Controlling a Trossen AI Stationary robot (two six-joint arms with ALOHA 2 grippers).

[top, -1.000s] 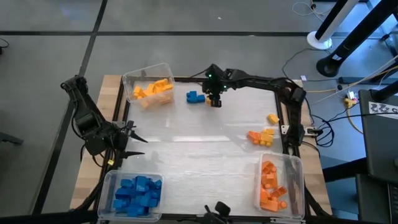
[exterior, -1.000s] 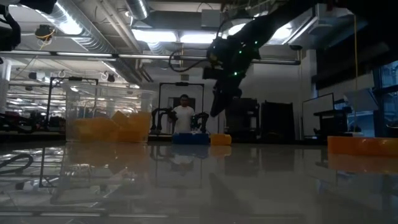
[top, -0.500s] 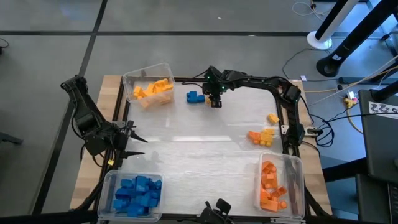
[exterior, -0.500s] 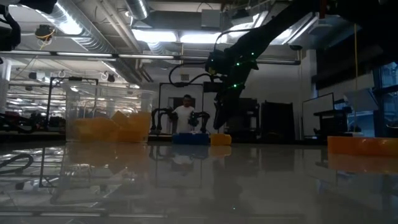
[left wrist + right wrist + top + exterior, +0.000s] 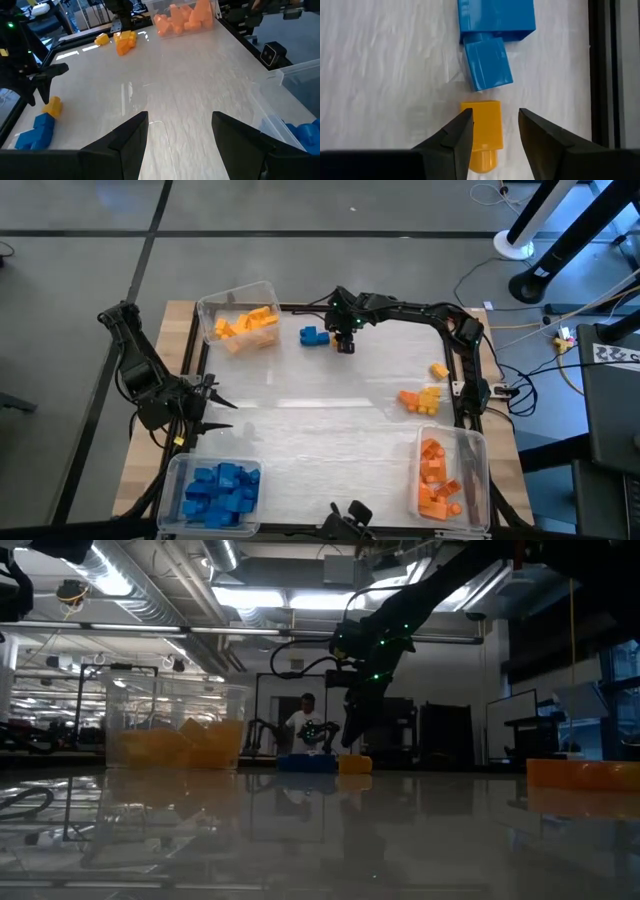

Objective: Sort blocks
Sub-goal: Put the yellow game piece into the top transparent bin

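A yellow block (image 5: 482,130) lies on the table near the far edge, with two blue blocks (image 5: 487,62) right beside it (image 5: 313,335). My right gripper (image 5: 494,131) hangs just above the yellow block (image 5: 354,764), pointing steeply down. It is open, with one finger on each side of the block. I cannot tell whether a finger touches it. My left gripper (image 5: 215,412) waits open above the table's left edge, with nothing between its fingers (image 5: 180,135).
A clear bin of yellow blocks (image 5: 240,320) stands at the far left, a bin of blue blocks (image 5: 215,490) at the near left, a bin of orange blocks (image 5: 450,475) at the near right. Loose yellow and orange blocks (image 5: 422,398) lie at the right edge. A person (image 5: 305,725) stands in the room behind.
My right gripper has sunk a little toward the yellow block, then held still. The blocks have not moved.
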